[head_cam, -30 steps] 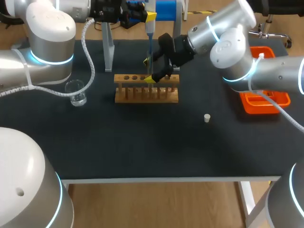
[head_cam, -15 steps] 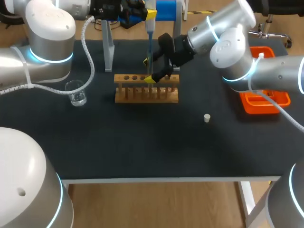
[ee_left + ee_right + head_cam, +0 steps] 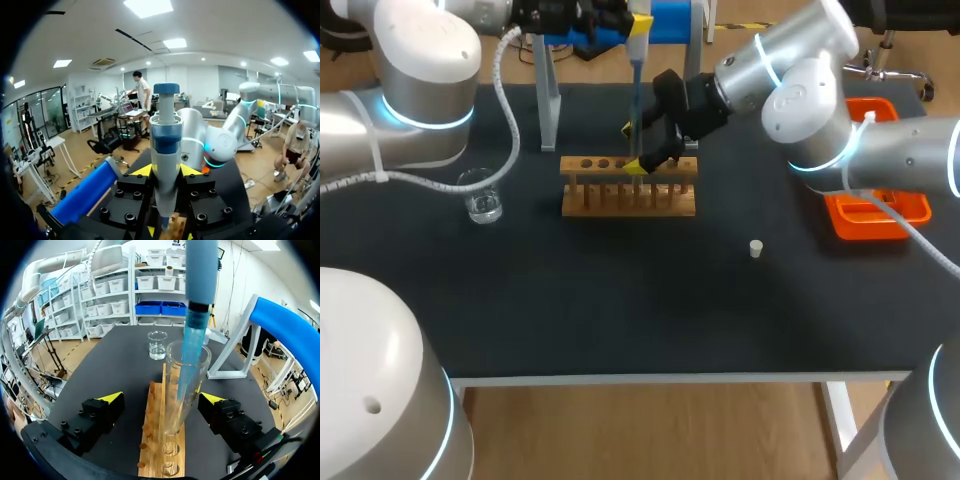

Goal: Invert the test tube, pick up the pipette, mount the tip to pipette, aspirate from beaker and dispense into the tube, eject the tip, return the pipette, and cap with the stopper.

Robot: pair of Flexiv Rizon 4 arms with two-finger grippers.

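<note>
On the dark table point(image 3: 620, 300), the task is judged to be at the dispensing step. The pipette point(image 3: 166, 145) is clamped upright in the closed left gripper point(image 3: 165, 171), off its stand point(image 3: 548, 105) at the far left, and its blue tip is lowered into the mouth of the test tube point(image 3: 186, 385). The tube is seated mouth-up in the wooden rack point(image 3: 628, 200) at the table's far middle, so the inverting, pick-up and tip mounting are taken as done. The right gripper point(image 3: 162, 397) is placed around the tube with its fingers spread; only one finger is seen close to the glass, so the tube is not counted as gripped. The beaker point(image 3: 480, 195) is set to the left of the rack, well apart.

Left to do: tip ejection, the pipette's return, and capping; the white stopper point(image 3: 756, 248) lies untouched, nearer and to the right.

Liquid inside the tube cannot be made out, so dispensing is possibly unfinished. The tube is only slightly masked by the right gripper in the head view.
</note>
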